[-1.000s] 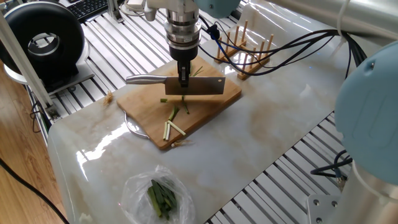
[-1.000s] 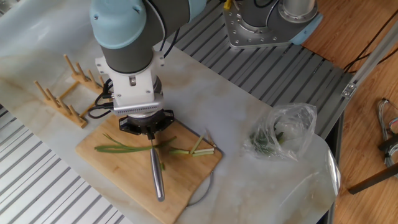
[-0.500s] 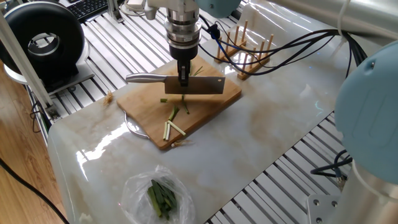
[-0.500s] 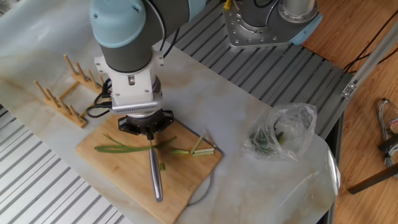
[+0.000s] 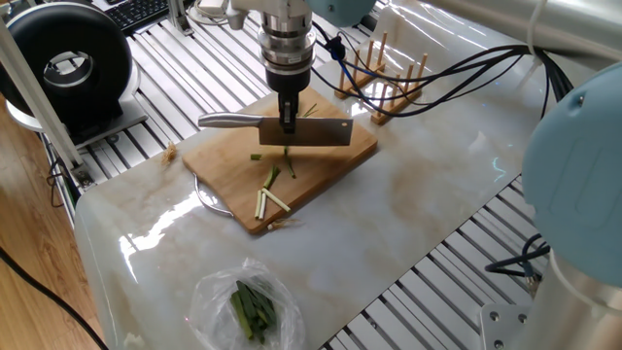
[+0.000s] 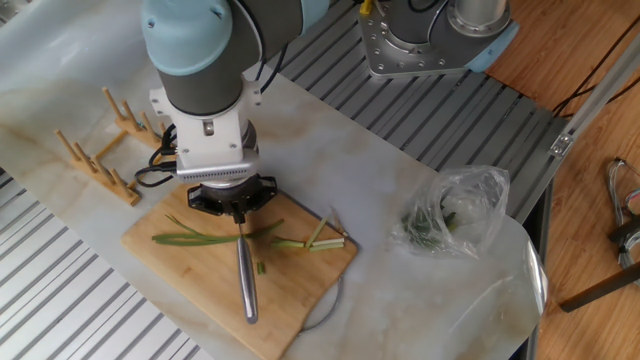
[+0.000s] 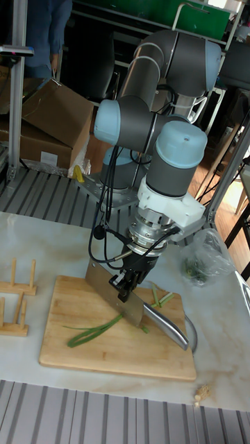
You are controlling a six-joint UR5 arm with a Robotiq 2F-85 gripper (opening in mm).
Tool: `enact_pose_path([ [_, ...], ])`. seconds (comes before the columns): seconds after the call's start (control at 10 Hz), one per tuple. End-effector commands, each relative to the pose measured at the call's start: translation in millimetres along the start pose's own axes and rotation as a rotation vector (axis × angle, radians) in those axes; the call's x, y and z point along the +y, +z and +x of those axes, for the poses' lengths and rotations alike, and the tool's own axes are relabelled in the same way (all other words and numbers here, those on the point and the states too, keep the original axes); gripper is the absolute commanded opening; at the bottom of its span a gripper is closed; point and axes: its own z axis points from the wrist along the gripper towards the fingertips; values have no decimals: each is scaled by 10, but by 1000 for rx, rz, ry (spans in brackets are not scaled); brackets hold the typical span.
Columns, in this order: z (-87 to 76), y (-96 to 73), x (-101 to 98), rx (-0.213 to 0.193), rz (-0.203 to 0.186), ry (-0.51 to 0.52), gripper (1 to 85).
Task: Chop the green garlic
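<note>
Pale-to-green garlic stalk on board, cut sticks nearby

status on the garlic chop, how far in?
Partway. Done: a few cut sticks lie at the cutting board's near end. In hand: the hand is shut on the knife, blade over the green garlic. Left: the long leafy stalk is uncut.

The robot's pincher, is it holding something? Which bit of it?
Yes. The gripper is shut on the knife, pinching the top edge of its wide blade, not the silver handle. The blade hangs over the green garlic on the cutting board.
</note>
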Motion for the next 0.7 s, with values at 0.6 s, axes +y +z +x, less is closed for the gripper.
enact_pose_path([
  [0.6, -53, 2, 8, -6, -8, 8, 13],
])
